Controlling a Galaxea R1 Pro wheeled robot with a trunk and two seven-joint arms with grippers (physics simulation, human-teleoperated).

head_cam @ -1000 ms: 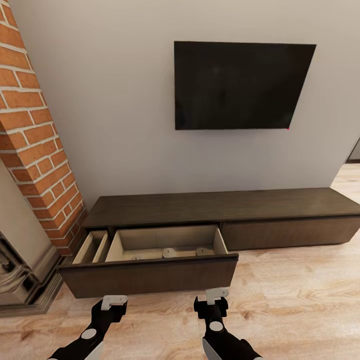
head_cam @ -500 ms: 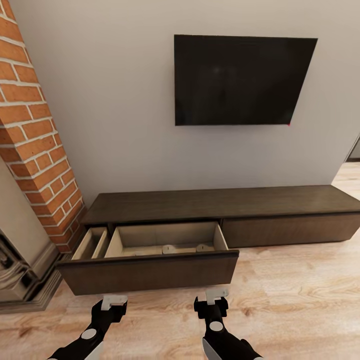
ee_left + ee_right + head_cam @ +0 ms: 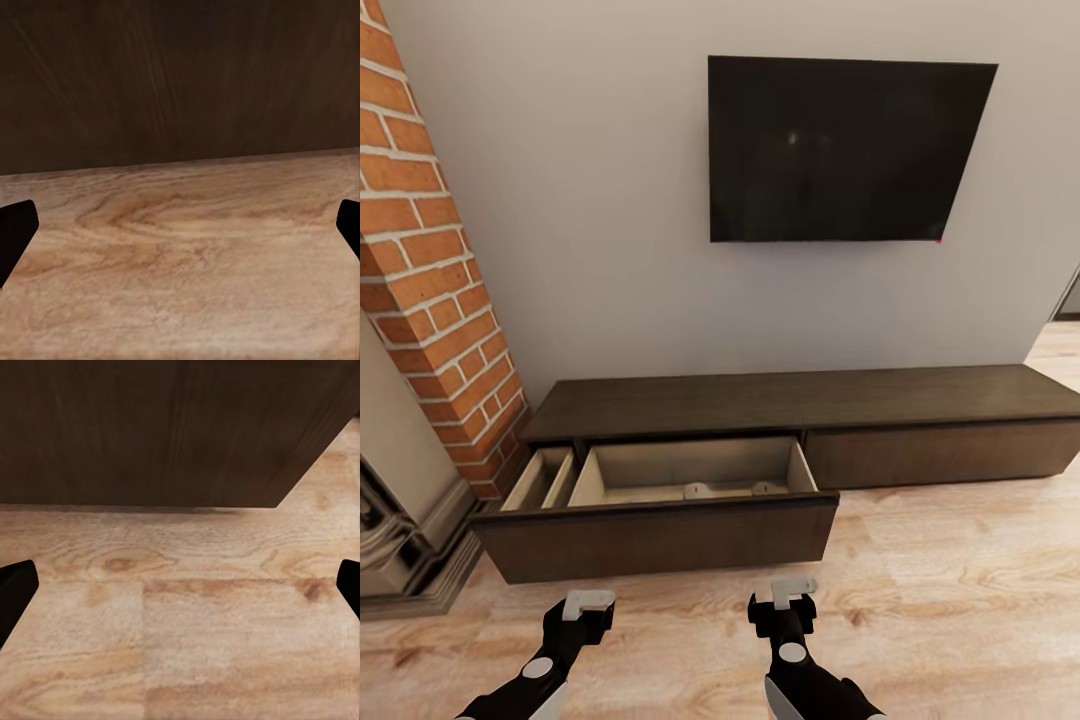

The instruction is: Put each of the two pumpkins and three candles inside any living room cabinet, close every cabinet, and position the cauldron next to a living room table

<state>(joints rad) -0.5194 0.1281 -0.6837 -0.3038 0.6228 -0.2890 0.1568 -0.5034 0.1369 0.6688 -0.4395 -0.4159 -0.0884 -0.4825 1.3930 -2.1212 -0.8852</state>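
Note:
The long dark brown cabinet (image 3: 790, 400) stands against the wall under a television. Its left drawer (image 3: 655, 535) is pulled out, showing pale wood insides. Two small pale rounded tops (image 3: 697, 490) peek over the drawer front; they may be candles, but I cannot tell. The pumpkins and the cauldron are out of view. My left gripper (image 3: 588, 603) and right gripper (image 3: 782, 593) hover over the floor just short of the drawer front, both open with nothing between the fingers. The dark drawer front (image 3: 180, 75) fills the far part of both wrist views.
A brick column (image 3: 430, 260) and a stone fireplace base (image 3: 400, 560) stand at the left. The cabinet's right drawer front (image 3: 940, 452) is shut. Light wooden floor (image 3: 960, 600) stretches to the right.
The whole head view has shifted: the cabinet and television sit a little higher and larger, so the camera has moved. The drawer's opening and both arms look the same.

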